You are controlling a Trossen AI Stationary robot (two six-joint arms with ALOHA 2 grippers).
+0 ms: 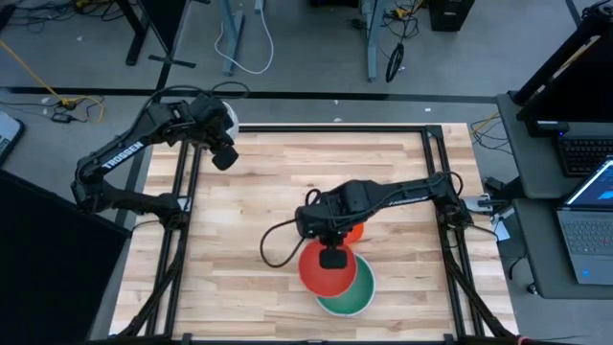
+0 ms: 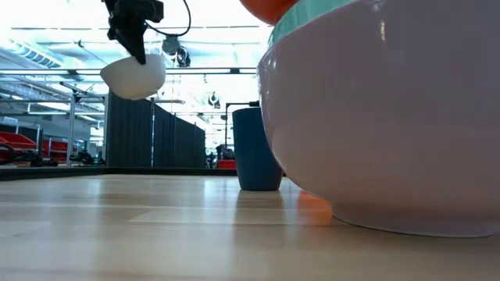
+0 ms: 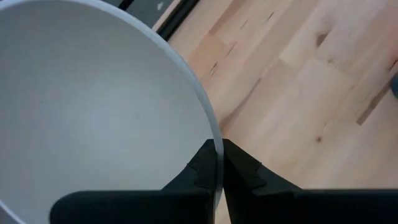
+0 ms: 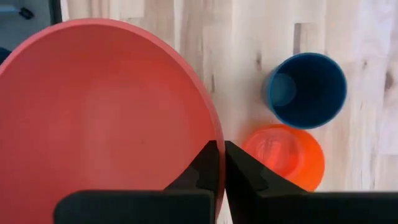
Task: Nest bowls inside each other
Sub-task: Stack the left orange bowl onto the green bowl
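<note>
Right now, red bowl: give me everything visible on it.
The red bowl is round, plain, smooth and matte, like plastic, and empty. The right gripper is shut on its rim, one finger inside and one outside. In the high view it sits above the green bowl, overlapping it off-centre; whether it rests in it or hangs just over it I cannot tell. The orange bowl and dark blue bowl stand side by side on the table.

A medium bowl (image 1: 321, 273) held by the right gripper (image 1: 332, 257) hangs over stacked large bowls (image 1: 356, 299) near the table's (image 1: 259, 192) front; two small bowls (image 4: 285, 154) sit behind. The left gripper (image 1: 222, 156) holds another bowl (image 2: 134, 76) aloft at the far-left corner.
</note>
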